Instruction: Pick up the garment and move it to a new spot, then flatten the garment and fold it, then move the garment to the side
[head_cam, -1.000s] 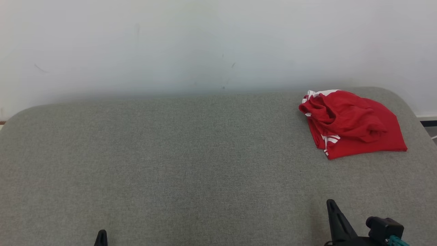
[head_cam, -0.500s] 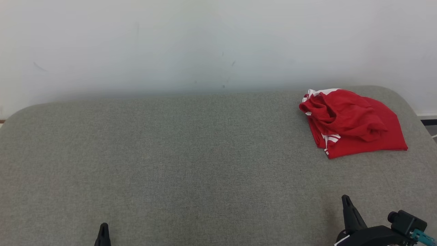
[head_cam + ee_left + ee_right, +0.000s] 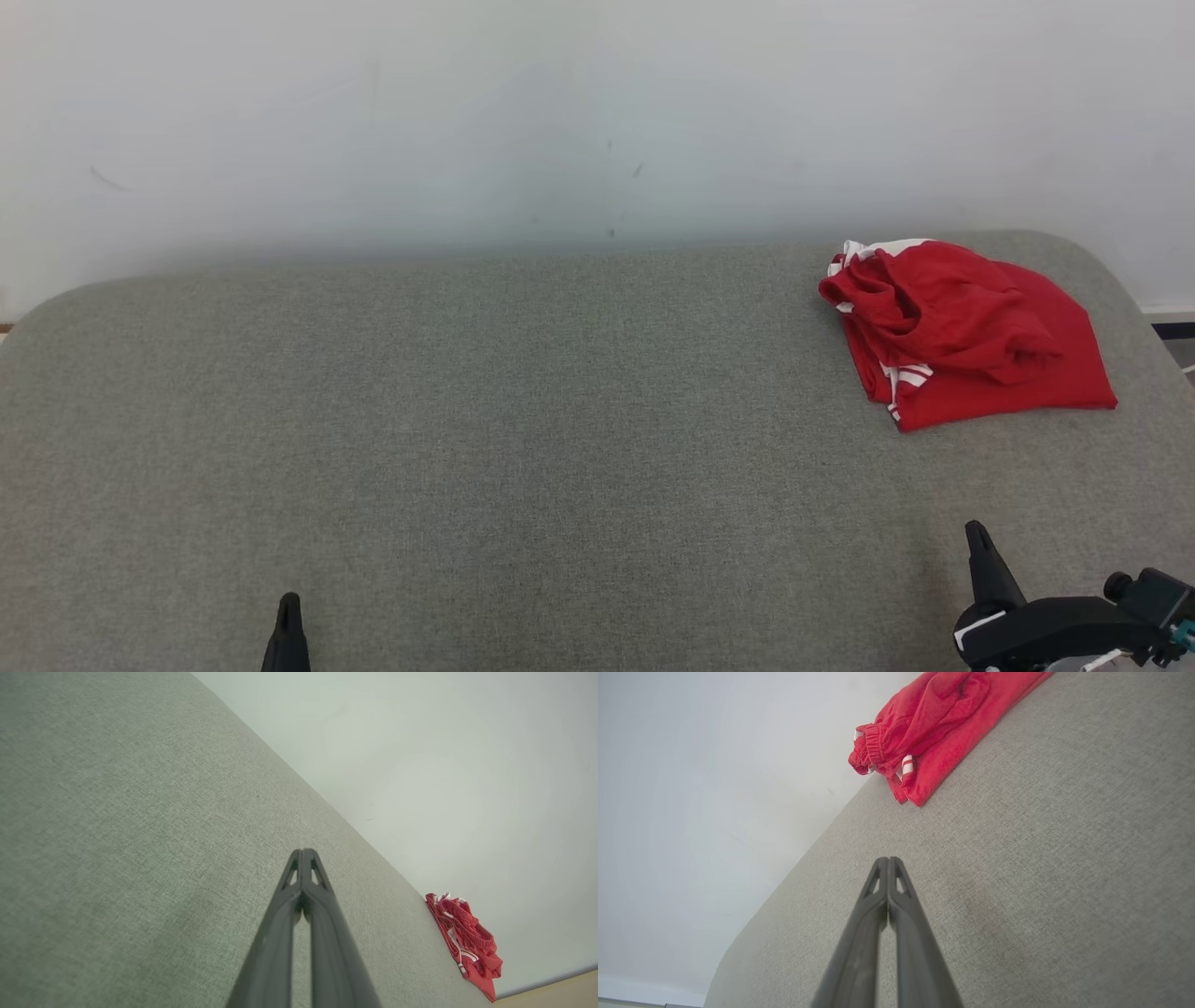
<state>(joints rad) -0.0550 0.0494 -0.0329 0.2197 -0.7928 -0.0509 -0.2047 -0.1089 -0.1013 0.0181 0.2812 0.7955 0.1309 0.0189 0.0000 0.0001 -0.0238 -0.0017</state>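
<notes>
Garment (image 3: 971, 336) bunched, long axis left-right (waistband (image 3: 845, 291) leftward); left gripper (image 3: 288, 605), right gripper (image 3: 976, 534) both closed.

Bright, soft, even light fills all views, leaving a dim shadow band along the foot of the wall (image 3: 597, 121) and sharp, lightly shaded folds in the garment (image 3: 966, 331).

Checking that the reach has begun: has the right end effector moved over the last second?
Yes. Against the red garment, which barely shifts, the right end effector has slid rightward and slightly toward it in the head view.
</notes>
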